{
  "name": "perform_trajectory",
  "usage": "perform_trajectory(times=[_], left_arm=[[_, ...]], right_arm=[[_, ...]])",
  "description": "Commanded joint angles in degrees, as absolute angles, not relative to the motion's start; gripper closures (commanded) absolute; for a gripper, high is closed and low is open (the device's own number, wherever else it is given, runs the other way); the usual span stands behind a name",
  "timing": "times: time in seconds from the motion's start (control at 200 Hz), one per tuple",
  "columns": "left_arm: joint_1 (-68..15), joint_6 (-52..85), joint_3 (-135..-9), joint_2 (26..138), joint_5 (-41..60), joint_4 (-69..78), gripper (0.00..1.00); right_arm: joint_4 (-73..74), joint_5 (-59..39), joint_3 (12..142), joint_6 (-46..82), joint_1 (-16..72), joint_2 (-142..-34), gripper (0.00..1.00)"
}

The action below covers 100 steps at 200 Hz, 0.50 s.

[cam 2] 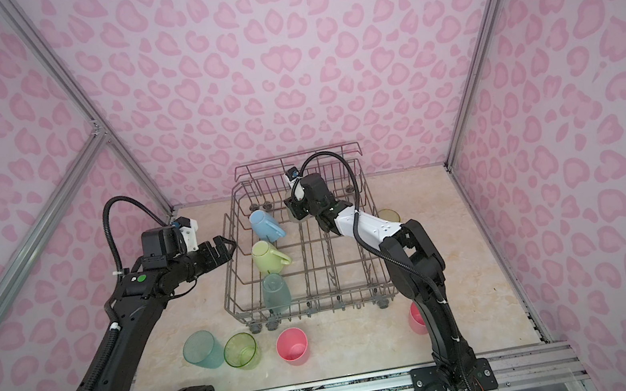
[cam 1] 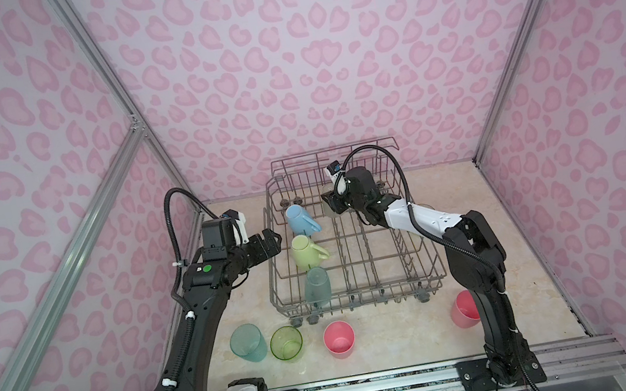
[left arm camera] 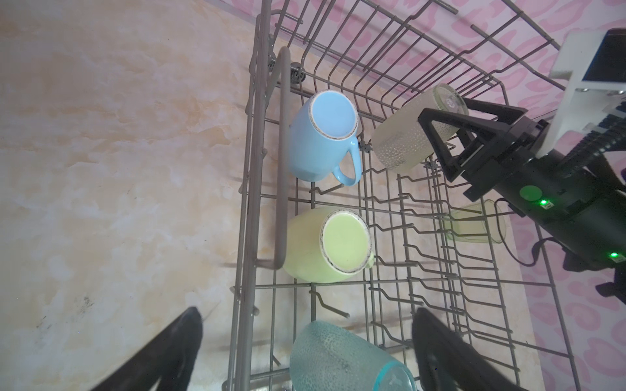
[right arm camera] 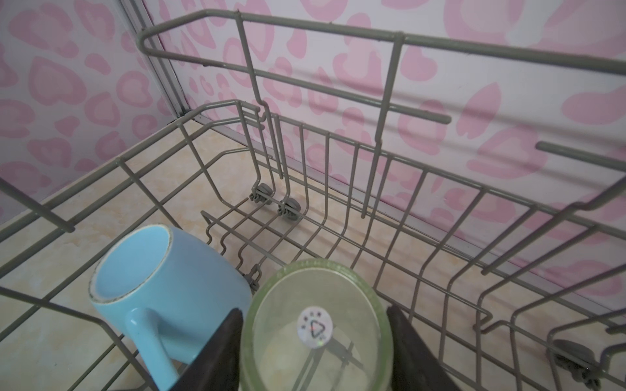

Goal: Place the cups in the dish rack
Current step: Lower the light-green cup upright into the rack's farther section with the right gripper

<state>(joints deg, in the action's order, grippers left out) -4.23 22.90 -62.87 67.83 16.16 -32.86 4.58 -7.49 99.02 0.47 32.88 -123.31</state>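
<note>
three pink heart-print walls point(cam 1: 327, 76), beige marbled tabletop point(cam 1: 403, 334)

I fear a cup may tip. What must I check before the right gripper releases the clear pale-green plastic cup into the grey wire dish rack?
1. Grip of the right gripper on the clear pale-green textured cup: ok.
2. Cup base up, tilted: ok.
3. Cup's rim resting on the grey wire dish rack: cannot tell.
4. Gap to the light-blue handled mug: cannot tell.
5. The left gripper open, empty, apart from the cup: ok.
</note>
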Motion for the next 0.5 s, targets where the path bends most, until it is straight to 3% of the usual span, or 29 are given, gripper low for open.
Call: perform_trajectory(times=[0.0, 0.495], left_arm=[[-4.15, 22.34, -62.58, 67.85, 16.70, -31.05, 0.02], [-3.85, 22.50, -62.31, 67.76, 16.62, -31.03, 0.01]], right_arm=[[5.01, -6.72, 98.59, -1.05, 33.61, -124.10, 0.53], [5.79, -3.34, 94.73, -1.59, 33.67, -125.79, 0.47]])
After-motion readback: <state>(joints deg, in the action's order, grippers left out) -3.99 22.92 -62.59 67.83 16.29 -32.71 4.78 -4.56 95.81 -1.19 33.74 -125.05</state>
